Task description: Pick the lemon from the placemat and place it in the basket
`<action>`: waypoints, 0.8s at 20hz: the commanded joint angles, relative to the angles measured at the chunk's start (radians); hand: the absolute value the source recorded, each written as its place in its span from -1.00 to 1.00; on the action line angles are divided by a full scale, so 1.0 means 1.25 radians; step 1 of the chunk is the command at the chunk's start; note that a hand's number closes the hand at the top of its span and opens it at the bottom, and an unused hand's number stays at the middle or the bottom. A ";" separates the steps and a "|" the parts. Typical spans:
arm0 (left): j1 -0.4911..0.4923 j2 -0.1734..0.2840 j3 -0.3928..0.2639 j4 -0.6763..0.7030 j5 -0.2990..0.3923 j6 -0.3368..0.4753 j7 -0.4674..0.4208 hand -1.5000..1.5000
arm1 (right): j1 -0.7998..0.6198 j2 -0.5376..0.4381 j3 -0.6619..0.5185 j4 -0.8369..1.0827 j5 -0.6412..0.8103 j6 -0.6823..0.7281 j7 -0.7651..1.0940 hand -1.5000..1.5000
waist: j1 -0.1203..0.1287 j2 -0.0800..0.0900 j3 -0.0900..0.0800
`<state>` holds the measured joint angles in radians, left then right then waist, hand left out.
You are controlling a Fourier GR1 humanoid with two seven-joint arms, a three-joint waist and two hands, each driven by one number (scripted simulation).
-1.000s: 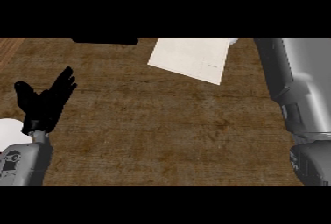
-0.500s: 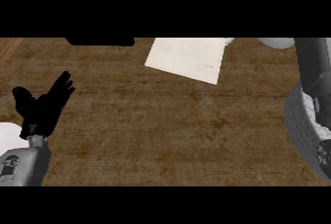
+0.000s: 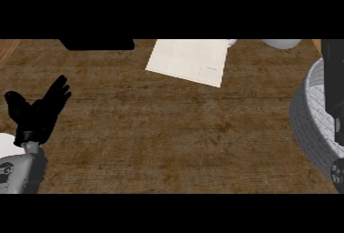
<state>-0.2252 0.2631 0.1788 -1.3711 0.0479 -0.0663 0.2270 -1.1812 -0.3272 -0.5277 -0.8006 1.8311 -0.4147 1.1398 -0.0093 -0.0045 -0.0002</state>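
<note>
The white placemat [image 3: 189, 60] lies at the top centre of the wooden counter with nothing on it. No lemon shows anywhere. A grey woven basket [image 3: 310, 123] curves in at the right edge. A black shape that seems to be my right forearm [image 3: 333, 86] stands over the basket's inside, cut off by the view's edge. My left hand [image 3: 37, 113] rests open at the left edge with its fingers pointing up.
A black object [image 3: 97, 44] sits at the top left edge. A white rounded object [image 3: 282, 43] shows at the top right, and another white one [image 3: 8, 144] lies beside my left forearm. Bare wood fills the middle.
The view has shifted, so the placemat sits slightly further left. The grey forearm at the right has mostly given way to the basket. My left hand stays put.
</note>
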 commanded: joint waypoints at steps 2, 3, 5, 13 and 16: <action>0.005 0.006 0.004 -0.008 0.003 -0.007 0.004 0.00 | 0.126 0.013 -0.027 -0.108 -0.045 -0.032 0.038 1.00 | -0.002 -0.001 0.000; 0.023 0.000 0.007 -0.011 0.000 -0.001 -0.015 0.00 | 0.114 0.056 -0.006 -0.178 -0.044 0.019 0.054 1.00 | -0.003 -0.003 0.000; 0.018 -0.014 -0.004 -0.016 -0.010 0.015 0.003 0.00 | 0.153 0.013 -0.029 -0.212 -0.074 0.030 0.005 1.00 | -0.003 -0.001 0.000; 0.049 -0.018 -0.020 -0.065 -0.017 0.010 0.008 0.00 | 0.266 0.043 -0.107 -0.310 -0.031 -0.067 0.077 -1.00 | 0.008 0.001 0.000; 0.011 -0.018 -0.013 -0.072 -0.009 0.019 0.041 0.00 | 0.333 0.043 -0.126 -0.349 -0.083 -0.041 0.004 -1.00 | 0.002 0.001 0.001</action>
<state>-0.1961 0.2580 0.1769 -1.4215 0.0486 -0.0711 0.2388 -0.8302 -0.2733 -0.6530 -1.1720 1.7787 -0.4606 1.0868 -0.0043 -0.0023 0.0001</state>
